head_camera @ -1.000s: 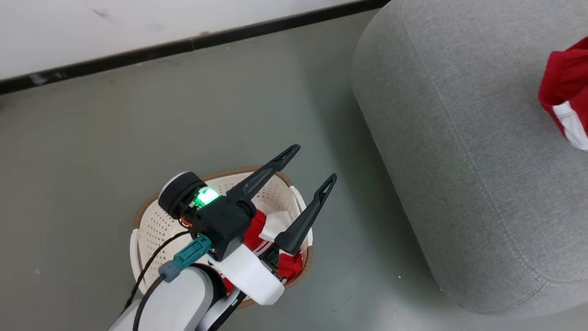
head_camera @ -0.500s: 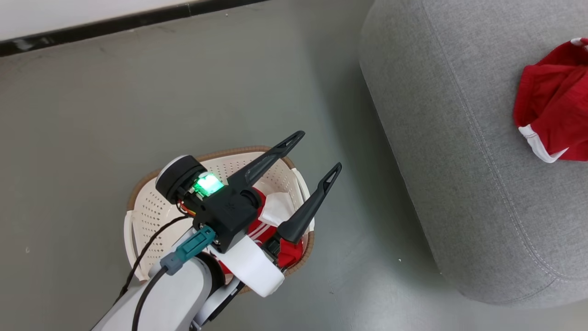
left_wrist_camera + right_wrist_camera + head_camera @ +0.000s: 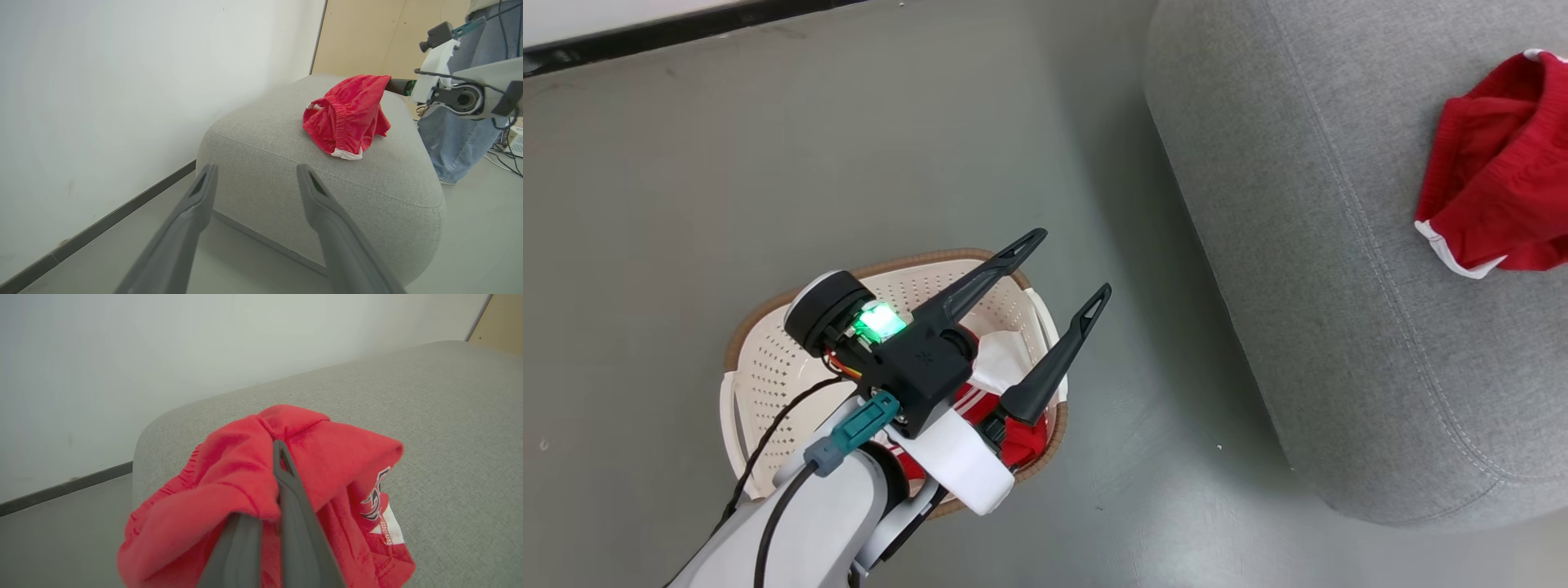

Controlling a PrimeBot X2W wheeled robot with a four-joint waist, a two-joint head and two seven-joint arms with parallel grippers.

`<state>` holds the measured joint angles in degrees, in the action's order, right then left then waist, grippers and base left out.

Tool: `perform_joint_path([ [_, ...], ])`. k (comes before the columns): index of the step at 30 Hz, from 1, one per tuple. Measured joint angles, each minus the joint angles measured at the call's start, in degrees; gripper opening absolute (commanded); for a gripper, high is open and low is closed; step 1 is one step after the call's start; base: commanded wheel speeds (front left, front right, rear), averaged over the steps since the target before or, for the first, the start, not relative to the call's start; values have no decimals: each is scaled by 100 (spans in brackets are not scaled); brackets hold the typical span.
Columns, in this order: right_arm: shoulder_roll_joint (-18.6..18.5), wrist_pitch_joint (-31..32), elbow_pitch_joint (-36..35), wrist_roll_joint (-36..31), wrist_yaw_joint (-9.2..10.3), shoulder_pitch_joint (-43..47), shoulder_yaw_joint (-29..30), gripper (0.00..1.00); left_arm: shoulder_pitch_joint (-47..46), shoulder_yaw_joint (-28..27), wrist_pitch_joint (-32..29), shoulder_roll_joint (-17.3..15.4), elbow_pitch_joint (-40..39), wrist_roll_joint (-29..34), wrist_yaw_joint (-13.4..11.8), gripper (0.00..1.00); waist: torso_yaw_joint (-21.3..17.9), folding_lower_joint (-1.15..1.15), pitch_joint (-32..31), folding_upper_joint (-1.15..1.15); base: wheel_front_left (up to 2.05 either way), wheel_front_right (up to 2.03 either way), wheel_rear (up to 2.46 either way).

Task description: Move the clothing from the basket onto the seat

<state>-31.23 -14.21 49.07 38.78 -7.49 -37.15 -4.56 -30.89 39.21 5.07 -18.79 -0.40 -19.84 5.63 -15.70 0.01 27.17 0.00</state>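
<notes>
the left gripper [image 3: 1067, 263] and its forearm [image 3: 825, 523] cover much of the basket [image 3: 768, 384] and the clothing [image 3: 1023, 437] inside. the garment [image 3: 1494, 196] on the seat [image 3: 1298, 245] runs off the head view's right edge; its emblem [image 3: 374, 498] is folded, unreadable.

Grey floor [image 3: 727, 163] bears the basket [image 3: 760, 376] beneath the left gripper [image 3: 1074, 260], jaws spread, and the seat [image 3: 1298, 245] ahead of them; red clothing [image 3: 1494, 196] lies atop the seat.

Grey floor [image 3: 768, 163], white wall [image 3: 122, 81], person's legs [image 3: 453, 143]
</notes>
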Motion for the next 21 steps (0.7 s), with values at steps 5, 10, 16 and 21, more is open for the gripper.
perform_joint_path([
  [5,12,0,-59,-46,0,110,19,100,0,-4,3,-8,76,-1,0,100,-68,0,-16,0,0,0,0],
  [10,15,-9,-252,-192,0,233,23,100,1,-23,59,-34,171,-2,0,100,-127,0,-61,0,0,0,0],
  [16,51,-9,-667,-371,0,725,-53,100,6,-80,152,-40,350,-19,0,100,-287,0,-208,0,0,0,0],
  [21,47,-9,-916,-435,0,968,-147,100,18,-94,210,-41,438,-69,0,100,-376,0,-294,0,0,0,0],
])
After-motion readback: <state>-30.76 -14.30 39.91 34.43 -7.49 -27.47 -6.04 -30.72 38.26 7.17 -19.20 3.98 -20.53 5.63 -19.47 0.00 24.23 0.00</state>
